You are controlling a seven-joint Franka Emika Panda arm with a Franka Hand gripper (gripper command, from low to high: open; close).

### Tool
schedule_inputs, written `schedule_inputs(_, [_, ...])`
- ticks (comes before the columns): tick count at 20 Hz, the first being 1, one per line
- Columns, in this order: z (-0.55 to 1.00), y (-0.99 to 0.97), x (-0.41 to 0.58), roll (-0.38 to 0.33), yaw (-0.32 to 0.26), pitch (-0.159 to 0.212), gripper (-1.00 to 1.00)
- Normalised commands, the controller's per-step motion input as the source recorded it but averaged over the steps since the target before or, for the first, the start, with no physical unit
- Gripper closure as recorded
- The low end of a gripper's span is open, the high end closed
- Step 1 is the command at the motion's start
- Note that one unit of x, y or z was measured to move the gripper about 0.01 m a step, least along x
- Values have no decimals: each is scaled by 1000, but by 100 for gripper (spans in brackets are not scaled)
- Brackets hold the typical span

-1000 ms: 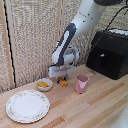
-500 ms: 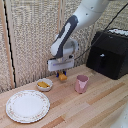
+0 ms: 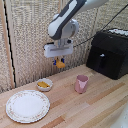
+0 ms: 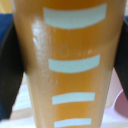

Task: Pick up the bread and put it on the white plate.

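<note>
Wooden tabletop [image 3: 100,107] ran across the scene, backed by a pale woven wall panel [image 3: 30,40]. Hand [image 3: 60,62] hung well above the table, fingers closed on the bread [image 3: 60,63], which dangled clear of every surface. Bread was off to the exterior view's right of the plate [image 3: 27,106] and higher, not over it. Plate sat on the table toward the exterior view's left, nothing on it. Small bowl [image 3: 44,84] with yellow food stood just beside the plate's far rim, roughly below the hand. Pink cup [image 3: 81,83] stood upright, to the exterior view's right of the bowl. Black appliance [image 3: 111,52] sat at the far right, a cable running past it. Wrist view was filled by the bread [image 4: 67,65], blurred orange-brown with pale bars across it; dark fingers [image 4: 11,75] flanked it on both sides.
</note>
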Motion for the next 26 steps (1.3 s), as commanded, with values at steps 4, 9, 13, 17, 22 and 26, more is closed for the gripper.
schedule_inputs(4, [225,875,-209,12,-2,12,100])
schedule_inputs(9, [2,946,-181,-18,-1,43,100])
schedule_inputs(13, [0,964,-232,-15,0,30,100])
schedule_inputs(17, [-70,962,-229,-12,0,15,100])
schedule_inputs(22, [-342,701,-14,-12,0,46,100])
schedule_inputs(26, [-471,419,45,2,0,57,100])
